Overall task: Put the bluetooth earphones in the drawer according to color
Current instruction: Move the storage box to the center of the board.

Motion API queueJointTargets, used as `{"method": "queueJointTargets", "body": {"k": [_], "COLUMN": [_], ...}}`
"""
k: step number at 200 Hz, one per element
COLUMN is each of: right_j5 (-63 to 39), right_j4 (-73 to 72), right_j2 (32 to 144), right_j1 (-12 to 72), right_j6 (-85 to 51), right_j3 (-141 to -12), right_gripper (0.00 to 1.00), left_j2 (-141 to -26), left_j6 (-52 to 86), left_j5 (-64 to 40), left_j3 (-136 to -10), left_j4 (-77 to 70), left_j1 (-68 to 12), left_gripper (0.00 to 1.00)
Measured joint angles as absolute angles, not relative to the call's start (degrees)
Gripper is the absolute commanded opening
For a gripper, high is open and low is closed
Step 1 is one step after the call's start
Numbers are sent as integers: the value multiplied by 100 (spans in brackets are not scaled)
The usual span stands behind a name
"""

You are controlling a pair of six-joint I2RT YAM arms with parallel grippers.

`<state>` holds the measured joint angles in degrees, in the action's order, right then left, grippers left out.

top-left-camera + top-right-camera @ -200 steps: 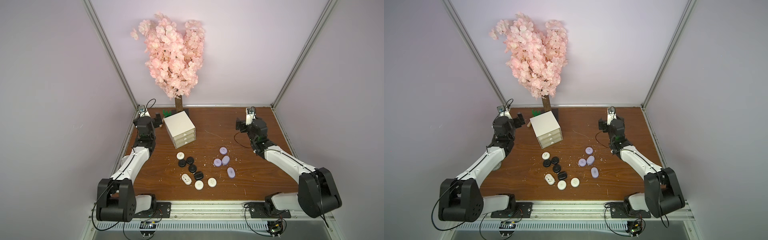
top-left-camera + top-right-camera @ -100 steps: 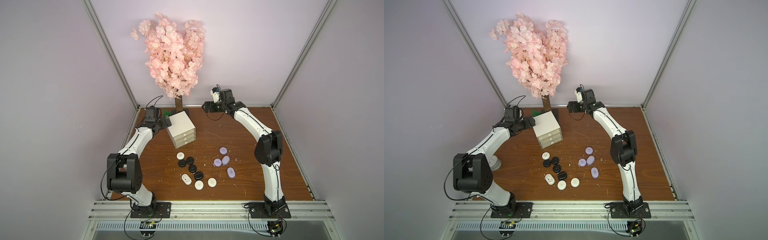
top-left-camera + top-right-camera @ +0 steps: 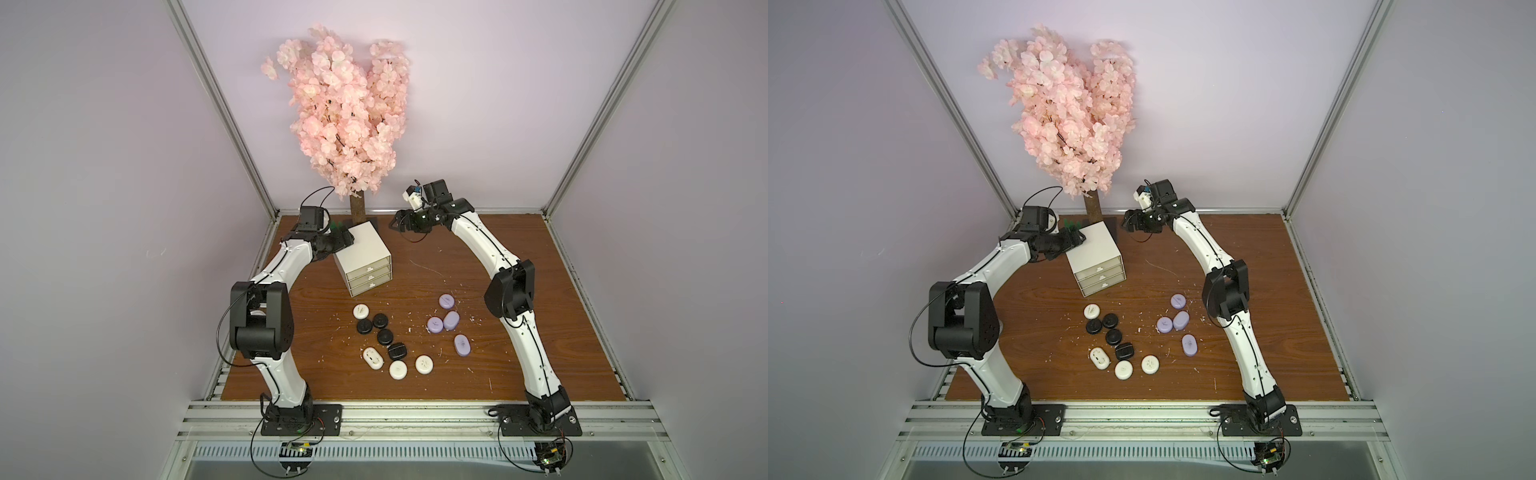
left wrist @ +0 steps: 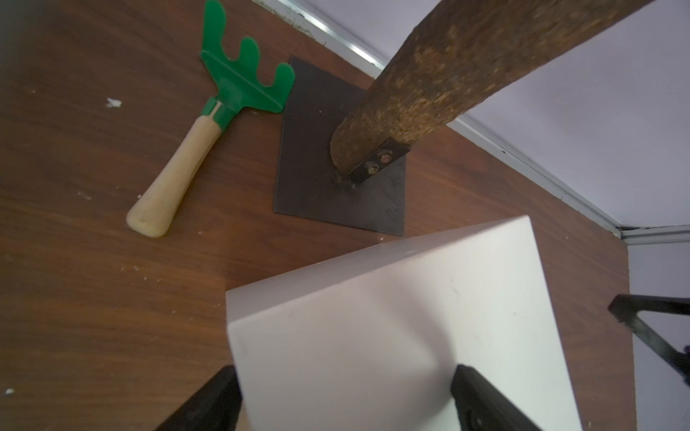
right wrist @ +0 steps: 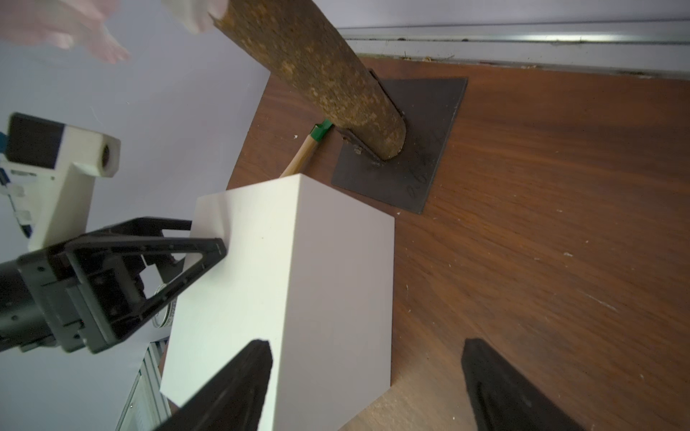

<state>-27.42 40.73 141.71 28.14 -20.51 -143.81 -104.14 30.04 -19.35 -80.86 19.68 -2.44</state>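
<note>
Apparently steadying drawer [image 3: 368, 249] before pulling: left gripper [image 3: 348, 239] spread astride far-left corner; right gripper [image 3: 397, 222] spread, empty, just right of the tree trunk.

**Stock count**
- White earphone cases [image 3: 398, 369]: 4, lower centre in both top views.
- Black earphone cases [image 3: 385, 336]: 4, in the same cluster.
- Lavender earphone cases [image 3: 451, 320]: 4, right of centre.
- Cabinet [image 3: 365, 245]: 1, with drawers [image 3: 370, 275]: 3.
- Blossom tree [image 3: 345, 112]: 1, upper centre.
- Base plate [image 4: 317, 186]: 1.
- Green hand rake [image 4: 224, 97]: 1.
- Tin [image 5: 164, 309]: 1, mostly hidden.
- Robot arms [image 3: 286, 266]: 2.
</note>
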Motion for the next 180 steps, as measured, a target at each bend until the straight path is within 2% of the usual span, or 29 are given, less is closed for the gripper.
{"method": "queueJointTargets", "body": {"k": [78, 121, 155, 180], "right_j5": [-3039, -3013, -3044, -3048], "right_j4": [4344, 4442, 4499, 4648], "right_j2": [13937, 13454, 13404, 13406], "right_j1": [2770, 2755, 2703, 2698], "right_j6": [-1990, -1883, -1831, -1813], "right_j3": [-13756, -13458, -13450, -13474], "right_gripper": [86, 76, 63, 60], "left_j2": [-11091, -11128, -11124, -11080], "left_j6": [2847, 2871, 2976, 3148], "left_j5": [-2499, -2707, -2733, -2703], "left_j3": [-8847, -8866, -8849, -8779], "left_j4": [2029, 2067, 2075, 2058], "left_j1": [-770, -1138, -1153, -1184], "left_gripper": [85, 85, 87, 88]}}
